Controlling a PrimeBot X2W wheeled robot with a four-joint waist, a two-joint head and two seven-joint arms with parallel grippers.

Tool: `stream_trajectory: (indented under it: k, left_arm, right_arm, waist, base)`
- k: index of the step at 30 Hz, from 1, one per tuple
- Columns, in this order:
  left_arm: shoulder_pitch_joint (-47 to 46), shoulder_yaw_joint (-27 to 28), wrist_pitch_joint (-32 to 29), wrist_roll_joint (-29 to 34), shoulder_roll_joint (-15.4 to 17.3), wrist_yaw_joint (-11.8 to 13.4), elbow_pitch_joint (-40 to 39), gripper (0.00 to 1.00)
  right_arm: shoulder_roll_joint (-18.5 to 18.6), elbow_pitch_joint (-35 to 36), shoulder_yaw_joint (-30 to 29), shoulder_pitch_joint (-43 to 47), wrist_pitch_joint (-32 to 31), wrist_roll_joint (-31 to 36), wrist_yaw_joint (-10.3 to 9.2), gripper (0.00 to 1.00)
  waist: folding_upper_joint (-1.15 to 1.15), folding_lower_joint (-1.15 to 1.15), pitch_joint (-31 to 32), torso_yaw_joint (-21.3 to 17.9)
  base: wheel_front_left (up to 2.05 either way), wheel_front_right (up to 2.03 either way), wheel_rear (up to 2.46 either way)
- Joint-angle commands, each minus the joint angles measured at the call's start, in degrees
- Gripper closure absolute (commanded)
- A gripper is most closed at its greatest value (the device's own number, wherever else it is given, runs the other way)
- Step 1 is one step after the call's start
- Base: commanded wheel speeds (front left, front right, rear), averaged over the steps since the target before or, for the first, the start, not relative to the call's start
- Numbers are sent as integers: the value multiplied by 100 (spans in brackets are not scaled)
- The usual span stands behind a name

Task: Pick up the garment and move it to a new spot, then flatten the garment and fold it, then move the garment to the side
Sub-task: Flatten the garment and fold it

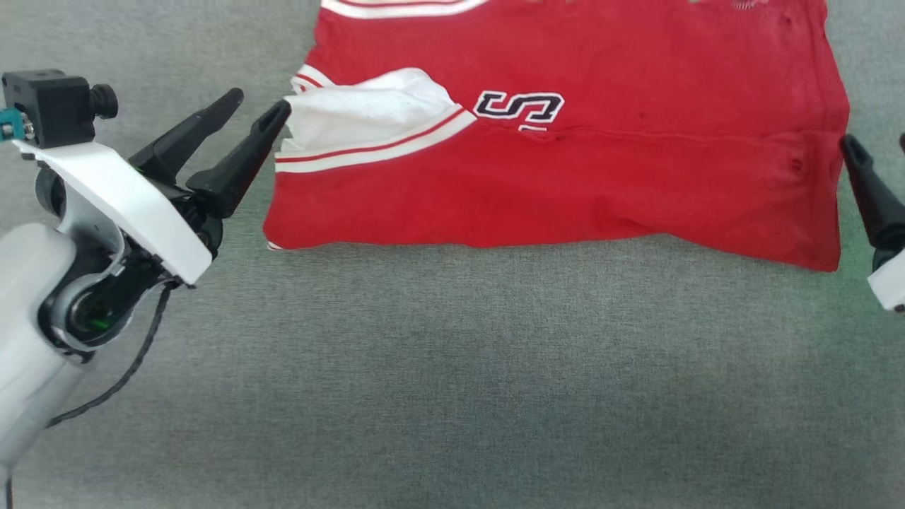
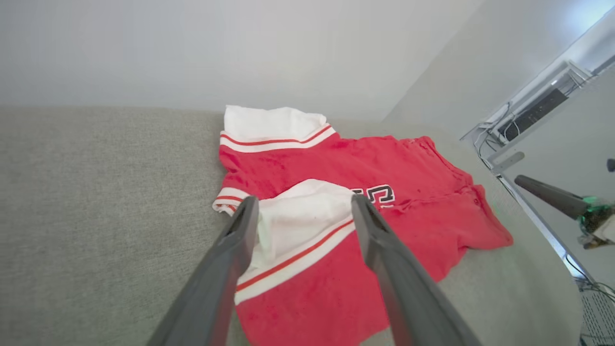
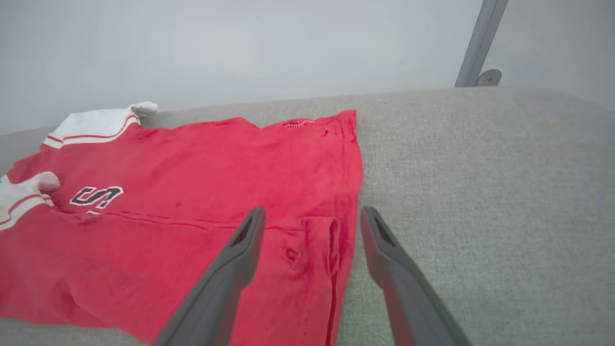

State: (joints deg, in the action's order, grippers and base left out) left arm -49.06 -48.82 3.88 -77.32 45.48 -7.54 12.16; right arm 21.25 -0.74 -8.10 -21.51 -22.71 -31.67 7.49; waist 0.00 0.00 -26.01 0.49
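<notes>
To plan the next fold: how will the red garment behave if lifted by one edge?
Probably floppy: the garment lies in soft folds, its white sleeve rumpled, so it would sag. Likely light, being thin cloth. Pushed on the grey surface, it may bunch rather than slide.

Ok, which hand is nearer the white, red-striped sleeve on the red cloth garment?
Left. The left hand is open at the outer edge of the sleeve; the right hand is open beside the opposite edge of the red garment.
</notes>
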Motion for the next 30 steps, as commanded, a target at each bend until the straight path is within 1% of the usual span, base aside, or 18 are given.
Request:
stream_trajectory:
  k: [1,2,3,4,7,10,12,17,21,24,25,26,27,28,29,30]
  left_arm:
    - [-113,-93,-103,64,149,15,-194,0]
    - [-120,-150,-226,16,240,15,-278,0]
    - [-116,-342,-631,-54,395,15,-352,0]
    - [-107,-463,-930,-94,464,15,-361,0]
    - [-213,-793,-1753,-177,568,15,-483,0]
    - [-323,-1006,-2355,-294,628,15,-436,0]
    - [-415,-1021,-2575,-434,555,15,-321,0]
    - [-609,-1107,-2955,-603,334,15,282,0]
    - [-669,-1406,-3487,-597,126,22,802,0]
    - [-665,-1589,-3757,-634,5,31,998,1]
    - [-672,-1613,-3790,-649,-24,32,1003,27]
    - [-672,-1613,-3790,-649,-24,32,1003,27]
    - [-679,-1627,-3821,-673,-49,31,998,61]
    - [-683,-1650,-3848,-673,-75,31,955,97]
    - [-675,-1663,-3857,-708,-87,29,910,100]
    - [-670,-1659,-3856,-740,-89,19,871,100]
  right_arm:
    - [21,79,-33,73,-25,30,-1,0]
    - [33,130,-39,91,-30,40,-1,0]
    - [33,210,-48,113,-40,48,-1,0]
    - [25,256,-56,122,-54,53,-1,0]
    - [-7,364,-49,171,-97,65,-1,0]
    - [-44,467,7,146,-115,68,-1,0]
    - [-50,528,41,108,-133,77,-1,0]
    - [-98,635,42,15,-125,104,-1,0]
    - [-129,656,109,-12,-113,103,-1,0]
    - [-153,714,121,15,-119,121,-1,0]
    - [-144,729,121,37,-143,128,-1,0]
    - [-144,729,121,37,-143,128,-1,0]
    - [-127,746,135,68,-173,133,-1,0]
    - [-94,763,142,100,-216,133,-1,0]
    - [-52,783,149,124,-270,143,-1,0]
    - [14,800,174,167,-365,152,-1,0]
  waist:
    - [0,0,151,79]
    - [0,0,183,98]
    - [0,0,233,132]
    - [0,0,247,141]
    - [0,0,240,141]
    - [0,0,163,73]
    - [0,0,91,10]
    - [0,0,-104,-171]
    - [0,0,-202,-316]
    - [0,0,-244,-388]
    - [0,0,-258,-405]
    - [0,0,-258,-405]
    - [0,0,-268,-418]
    - [0,0,-277,-425]
    - [0,0,-287,-430]
    - [0,0,-297,-429]
  base:
    - [0,0,0]
    - [0,0,0]
    - [0,0,0]
    - [0,0,0]
    - [0,0,0]
    - [0,0,0]
    - [0,0,0]
    - [0,0,0]
    - [0,0,0]
    - [0,0,0]
    - [0,0,0]
    - [0,0,0]
    - [0,0,0]
    - [0,0,0]
    - [0,0,0]
    - [0,0,0]
